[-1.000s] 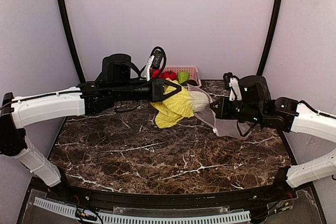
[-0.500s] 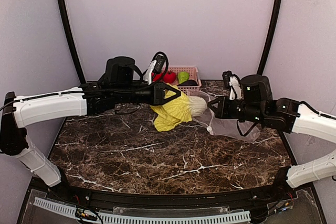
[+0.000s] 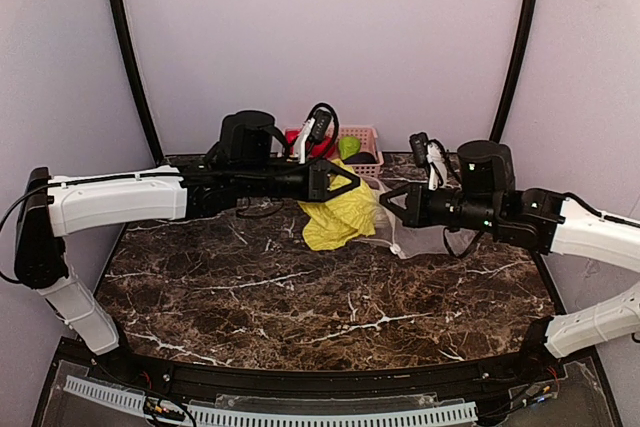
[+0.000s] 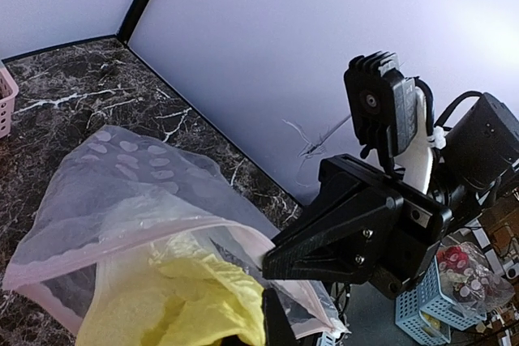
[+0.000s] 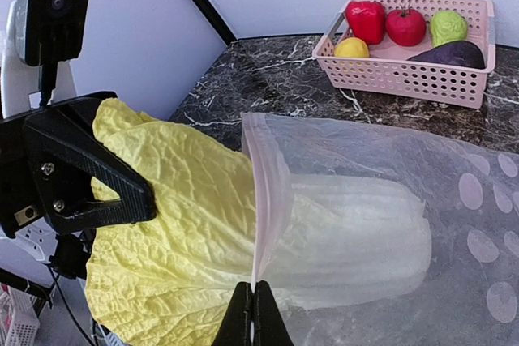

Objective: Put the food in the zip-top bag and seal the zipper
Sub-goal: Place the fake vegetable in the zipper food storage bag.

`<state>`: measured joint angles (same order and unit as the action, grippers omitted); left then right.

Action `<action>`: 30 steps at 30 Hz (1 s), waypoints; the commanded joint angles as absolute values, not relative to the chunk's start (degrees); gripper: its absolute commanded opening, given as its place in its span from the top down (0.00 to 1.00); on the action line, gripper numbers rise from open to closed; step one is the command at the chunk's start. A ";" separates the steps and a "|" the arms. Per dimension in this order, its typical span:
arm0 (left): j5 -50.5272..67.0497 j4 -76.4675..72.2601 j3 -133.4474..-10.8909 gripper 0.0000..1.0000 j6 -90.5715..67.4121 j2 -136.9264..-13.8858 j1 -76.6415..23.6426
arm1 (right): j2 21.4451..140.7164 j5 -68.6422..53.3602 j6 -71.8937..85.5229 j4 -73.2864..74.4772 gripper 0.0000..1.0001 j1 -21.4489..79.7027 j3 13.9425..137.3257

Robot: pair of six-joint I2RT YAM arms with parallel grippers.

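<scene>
Left fingers (image 5: pixel 97 176): closed tight on the leafy yellow end of the cabbage (image 5: pixel 178 200), holding it by the leaves so the white stalk leads into the bag.
Right fingers (image 5: pixel 242 323): pinched shut on the upper lip of the zip-top bag (image 5: pixel 454 224), which keeps the floppy mouth facing the cabbage.
Cabbage: about halfway in, with the stalk inside the clear plastic and the crinkled leaves outside the mouth.
Zipper (image 5: pixel 272 192): unsealed, its strip arching over the cabbage where stalk meets leaf.
Bag: held out between the two arms near the back of the table (image 3: pixel 300 297). Whether its far end rests on the table cannot be told.
Rest of the food: the red bell pepper (image 5: pixel 365 20), a red round piece (image 5: pixel 404 25), a green one (image 5: pixel 448 27) and a yellow one (image 5: pixel 351 47) lie in the pink basket (image 5: pixel 405 74) beside a dark purple piece (image 5: pixel 454 54), well apart from the bag.
Judged step: feeding the cabbage deeper. The leaves look wider than the mouth and may bunch against the lip.
</scene>
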<state>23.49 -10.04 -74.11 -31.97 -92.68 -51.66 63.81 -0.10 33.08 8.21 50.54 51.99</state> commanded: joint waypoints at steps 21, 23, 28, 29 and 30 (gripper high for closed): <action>18.30 -12.90 -74.52 0.99 -26.95 -95.46 -52.64 | 62.20 -8.81 34.56 -4.57 1.00 50.28 49.39; 18.50 -13.08 -74.75 0.99 -27.13 -96.14 -52.71 | 62.61 -9.21 34.68 -5.03 1.00 50.32 49.39; 20.16 -16.91 -77.72 0.99 -28.65 -97.46 -52.92 | 64.10 -9.32 35.34 -5.43 1.00 50.29 49.18; 20.14 -17.45 -78.73 0.99 -28.65 -97.60 -53.04 | 64.15 -9.47 35.53 -5.74 1.00 50.27 49.03; 20.00 -17.78 -79.09 0.99 -28.72 -97.62 -53.11 | 64.12 -9.57 35.71 -6.02 1.00 50.27 48.85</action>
